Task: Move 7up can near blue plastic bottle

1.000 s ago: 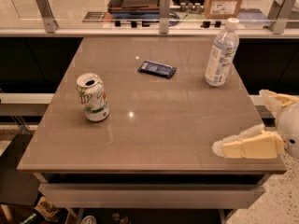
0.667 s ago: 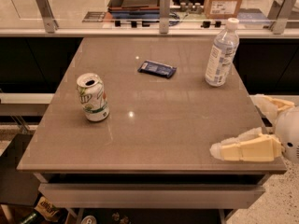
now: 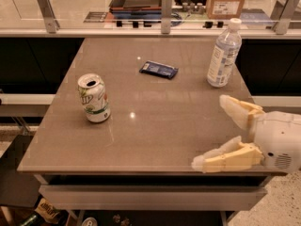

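Note:
The 7up can (image 3: 94, 98), white with green markings and a silver top, stands upright on the left part of the brown table (image 3: 155, 126). The blue plastic bottle (image 3: 224, 53), clear bluish with a white cap and a white-and-blue label, stands upright at the table's far right. My gripper (image 3: 209, 132) is at the near right corner of the table, low over its surface. Its two cream fingers (image 3: 237, 111) are spread wide apart and hold nothing. The gripper is far to the right of the can and in front of the bottle.
A flat dark blue packet (image 3: 159, 69) lies on the table between can and bottle, toward the back. A glass rail with metal posts (image 3: 165, 6) runs along the far edge. A cardboard box (image 3: 228, 0) sits beyond it. Bottles lie on the floor under the table.
My gripper has moved left and a little inward over the table's near right corner, its fingers still spread. The can, the bottle and the packet have not moved.

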{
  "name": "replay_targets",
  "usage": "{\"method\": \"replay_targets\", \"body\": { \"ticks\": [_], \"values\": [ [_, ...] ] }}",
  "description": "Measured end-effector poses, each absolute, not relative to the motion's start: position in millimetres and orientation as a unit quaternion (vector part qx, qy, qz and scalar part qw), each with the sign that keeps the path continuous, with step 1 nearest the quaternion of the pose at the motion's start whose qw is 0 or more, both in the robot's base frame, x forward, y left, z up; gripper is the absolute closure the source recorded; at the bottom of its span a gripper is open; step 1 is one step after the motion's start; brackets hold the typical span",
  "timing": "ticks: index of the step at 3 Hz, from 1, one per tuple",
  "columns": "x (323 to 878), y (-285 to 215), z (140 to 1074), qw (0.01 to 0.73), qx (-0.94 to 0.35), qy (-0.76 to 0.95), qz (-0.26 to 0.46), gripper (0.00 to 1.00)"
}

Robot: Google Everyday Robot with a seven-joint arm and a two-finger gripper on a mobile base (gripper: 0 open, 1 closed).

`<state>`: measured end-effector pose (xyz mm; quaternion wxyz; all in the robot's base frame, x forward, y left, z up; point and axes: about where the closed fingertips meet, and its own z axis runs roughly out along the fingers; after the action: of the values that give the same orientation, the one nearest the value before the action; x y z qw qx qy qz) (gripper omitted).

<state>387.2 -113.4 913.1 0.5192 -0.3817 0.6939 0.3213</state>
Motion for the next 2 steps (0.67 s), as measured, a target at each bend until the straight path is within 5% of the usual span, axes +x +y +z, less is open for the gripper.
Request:
{"method": "replay_targets", "body": {
  "ticks": [2],
  "values": [
    [370.8, -4.2, 903.7, 0.551, -0.438, 0.616, 0.354, 0.0]
  ]
}}
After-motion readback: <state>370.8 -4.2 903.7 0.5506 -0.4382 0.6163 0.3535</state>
